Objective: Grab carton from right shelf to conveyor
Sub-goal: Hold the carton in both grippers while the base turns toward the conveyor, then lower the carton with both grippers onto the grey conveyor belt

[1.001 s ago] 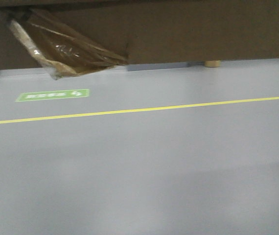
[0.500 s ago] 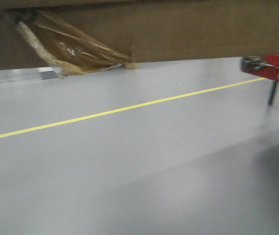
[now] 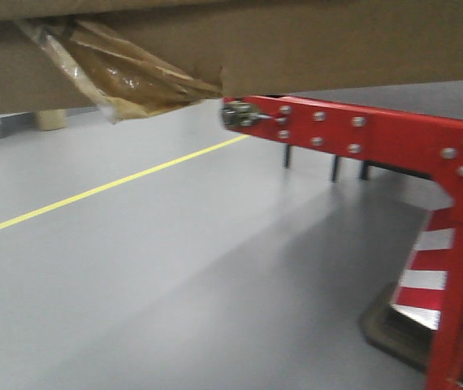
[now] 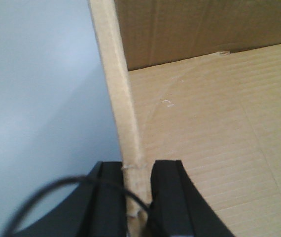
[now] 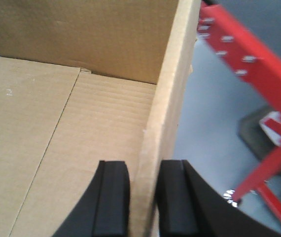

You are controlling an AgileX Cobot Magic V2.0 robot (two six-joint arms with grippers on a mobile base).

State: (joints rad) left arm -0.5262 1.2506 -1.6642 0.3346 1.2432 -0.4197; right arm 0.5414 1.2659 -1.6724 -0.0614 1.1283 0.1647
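Observation:
The carton fills the top of the front view, seen from below, with a wad of glossy brown tape hanging from it. My left gripper is shut on the carton's left wall, one finger inside and one outside. On the other side, my right gripper is shut on the right wall. The carton's inside looks bare. The conveyor's red bolted side rail stands just right of and below the carton; a strip of its grey belt shows beyond the rail. The right shelf is out of view.
A red leg and, behind it, a red-and-white striped thing on a dark foot stand at the lower right. The same red frame lies right of the carton in the right wrist view. A yellow line crosses the grey floor.
The front view has swung to the right: the green floor mark slid out on the left, the yellow line tilted, and the red frame came in from the right. The carton stays held.

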